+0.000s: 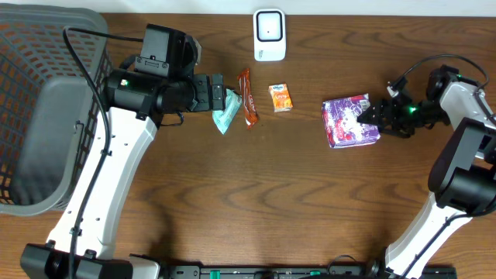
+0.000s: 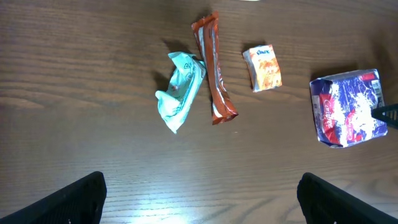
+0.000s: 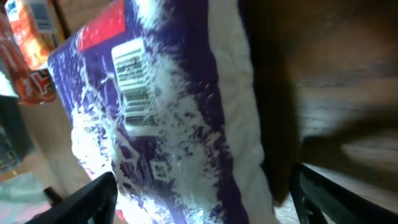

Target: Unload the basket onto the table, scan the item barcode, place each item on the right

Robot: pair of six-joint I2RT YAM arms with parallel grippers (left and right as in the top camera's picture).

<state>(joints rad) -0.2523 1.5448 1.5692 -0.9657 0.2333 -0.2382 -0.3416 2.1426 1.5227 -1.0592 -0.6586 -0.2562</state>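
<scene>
A purple and white snack pack (image 1: pixel 350 122) lies on the wooden table at the right, also showing in the left wrist view (image 2: pixel 348 109). Its barcode (image 3: pixel 134 84) faces the right wrist camera. My right gripper (image 1: pixel 370 115) straddles the pack's right end. In the right wrist view the gripper (image 3: pixel 205 196) is open, one finger on each side of the pack (image 3: pixel 168 124), with a gap at the right finger. A white scanner (image 1: pixel 269 35) stands at the table's back edge. My left gripper (image 1: pixel 219 94) hovers open over the table (image 2: pixel 199 193), holding nothing.
A crumpled teal wrapper (image 1: pixel 226 112), an orange-brown bar (image 1: pixel 246 98) and a small orange carton (image 1: pixel 280 97) lie between the arms. A grey mesh basket (image 1: pixel 39 108) fills the left side.
</scene>
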